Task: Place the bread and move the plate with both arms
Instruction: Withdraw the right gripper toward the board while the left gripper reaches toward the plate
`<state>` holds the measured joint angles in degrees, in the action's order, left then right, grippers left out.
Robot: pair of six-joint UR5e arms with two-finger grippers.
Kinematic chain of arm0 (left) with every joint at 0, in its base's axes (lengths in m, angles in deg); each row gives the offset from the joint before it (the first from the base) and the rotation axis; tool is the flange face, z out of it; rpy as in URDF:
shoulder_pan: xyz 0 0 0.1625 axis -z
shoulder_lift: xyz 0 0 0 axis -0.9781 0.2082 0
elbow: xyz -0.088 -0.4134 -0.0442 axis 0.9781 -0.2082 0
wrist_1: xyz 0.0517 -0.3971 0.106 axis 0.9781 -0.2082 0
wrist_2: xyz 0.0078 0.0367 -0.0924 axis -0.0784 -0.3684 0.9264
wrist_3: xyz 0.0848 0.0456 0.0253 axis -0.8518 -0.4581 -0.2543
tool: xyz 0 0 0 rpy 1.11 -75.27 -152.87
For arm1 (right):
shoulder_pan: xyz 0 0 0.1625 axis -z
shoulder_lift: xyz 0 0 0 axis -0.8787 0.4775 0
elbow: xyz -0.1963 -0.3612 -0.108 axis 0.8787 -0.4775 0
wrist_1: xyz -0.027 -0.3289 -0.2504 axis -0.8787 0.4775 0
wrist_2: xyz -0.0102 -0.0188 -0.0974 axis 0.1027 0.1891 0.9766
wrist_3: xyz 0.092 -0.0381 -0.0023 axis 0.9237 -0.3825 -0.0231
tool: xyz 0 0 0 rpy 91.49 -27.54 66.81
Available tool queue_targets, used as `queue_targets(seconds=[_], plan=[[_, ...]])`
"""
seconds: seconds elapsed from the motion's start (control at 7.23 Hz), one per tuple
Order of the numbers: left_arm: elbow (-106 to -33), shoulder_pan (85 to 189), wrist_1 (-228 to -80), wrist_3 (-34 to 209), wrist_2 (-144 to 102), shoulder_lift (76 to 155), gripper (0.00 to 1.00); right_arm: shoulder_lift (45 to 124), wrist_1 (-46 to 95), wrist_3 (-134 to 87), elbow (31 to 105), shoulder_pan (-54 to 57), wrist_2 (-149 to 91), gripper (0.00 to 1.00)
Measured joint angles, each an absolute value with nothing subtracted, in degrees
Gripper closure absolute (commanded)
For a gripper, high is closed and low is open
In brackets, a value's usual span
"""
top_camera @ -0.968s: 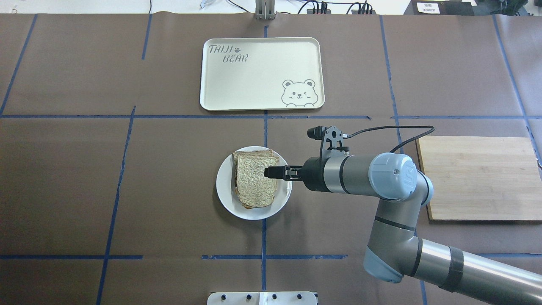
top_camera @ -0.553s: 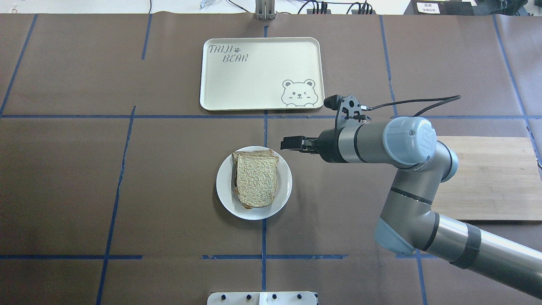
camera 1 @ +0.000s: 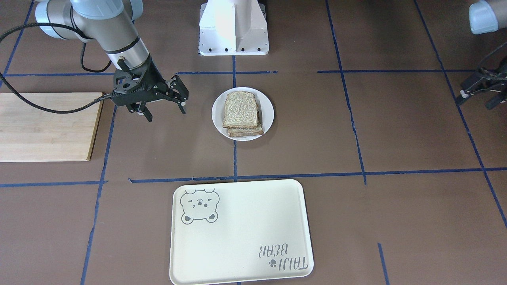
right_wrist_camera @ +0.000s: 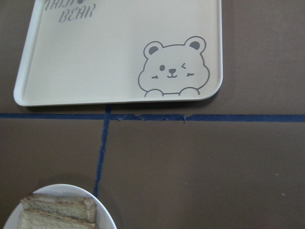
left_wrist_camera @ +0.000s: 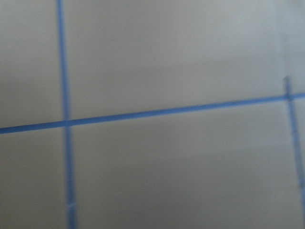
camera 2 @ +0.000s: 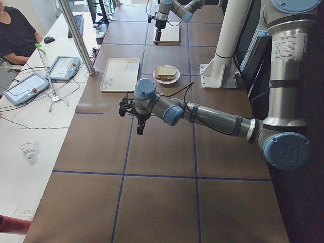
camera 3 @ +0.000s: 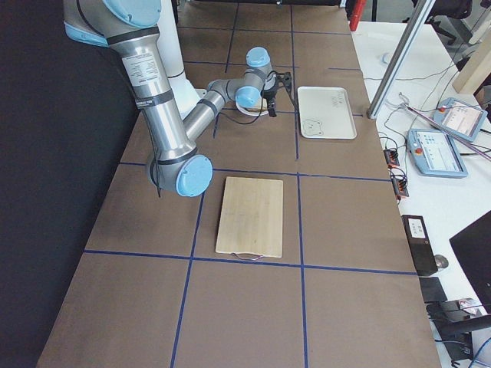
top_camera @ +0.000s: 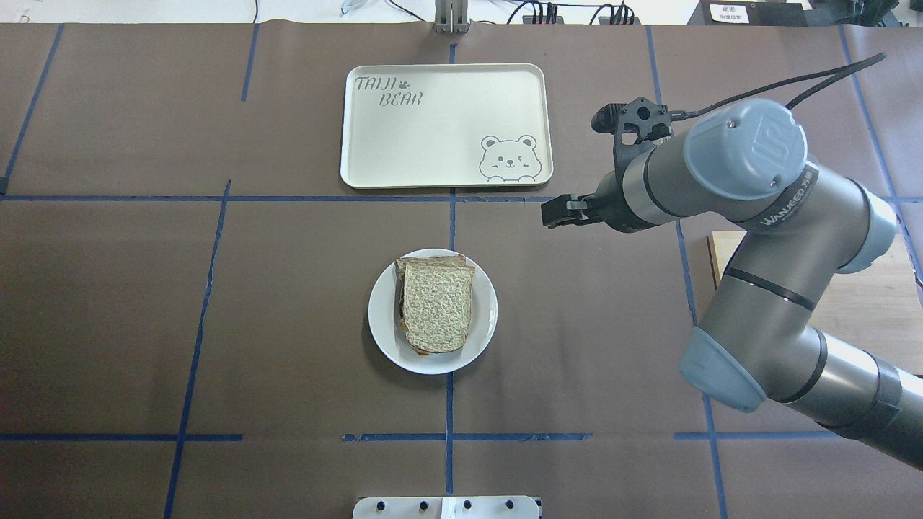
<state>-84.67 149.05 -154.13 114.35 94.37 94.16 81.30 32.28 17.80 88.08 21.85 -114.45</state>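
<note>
Two slices are stacked on the plate (camera 1: 268,103) in the middle of the front-facing view. The bread (camera 1: 239,109) lies on top, and a darker-crusted slice (camera 1: 246,132) pokes out below its lower edge. At centre left the right gripper (camera 1: 166,114) hangs over the bare table (camera 1: 356,138), well apart from the plate, its fingers spread wide and holding nothing. At the right edge the left gripper (camera 1: 474,103), partly cut off, also has its fingers splayed and empty. A cream tray (camera 1: 237,237) with a bear drawing fills the lower middle, and a wooden board (camera 1: 43,126) lies at far left.

In the overhead view the plate sits at centre with the tray above it. The right arm (top_camera: 757,274) comes in from the lower right, and its gripper is side-on to the plate's upper right.

The left side view has the near arm's gripper over the table at mid-frame, with the plate small beyond it.

The right side view shows the board at centre and the tray at upper right.

The left wrist view is blurred, showing only table crossed by blue tape lines (left_wrist_camera: 143,114).

The right wrist view has the tray across the top, and the plate with both slices in the lower left corner.
</note>
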Motion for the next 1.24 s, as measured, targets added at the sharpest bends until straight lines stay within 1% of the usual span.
queue_targets(seconds=[0.28,0.55,0.69,0.83,0.97,1.11,1.24], plan=[[-81.88,142.63,-164.77,131.35,93.87,98.68,0.0,83.35,38.44,9.07,89.66,16.38,-121.44,0.0],[-78.6,135.34,-174.86,144.52,87.54,102.02,0.01,88.13,39.49,2.95,90.18,11.91,-125.42,0.0],[-77.82,131.1,-179.67,151.41,83.09,103.04,0.08,90.98,39.55,-0.97,90.64,9.69,-126.52,0.0],[-77.51,126.82,-183.18,157.73,78.51,104.07,0.18,93.6,39.56,-4.87,91.06,7.24,-127.77,0.0],[-77.3,122.27,-185.03,161.76,74.76,105.03,0.25,95.64,39.45,-7.97,91.2,4.84,-129.67,0.0],[-76.97,118.0,-185.67,164.4,72.43,106.41,0.3,97.34,39.18,-10.16,91.24,2.66,-131.73,0.0],[-76.44,114.9,-185.79,167.15,71.24,108.47,0.3,98.52,38.99,-11.7,91.17,1.04,-133.51,0.0]])
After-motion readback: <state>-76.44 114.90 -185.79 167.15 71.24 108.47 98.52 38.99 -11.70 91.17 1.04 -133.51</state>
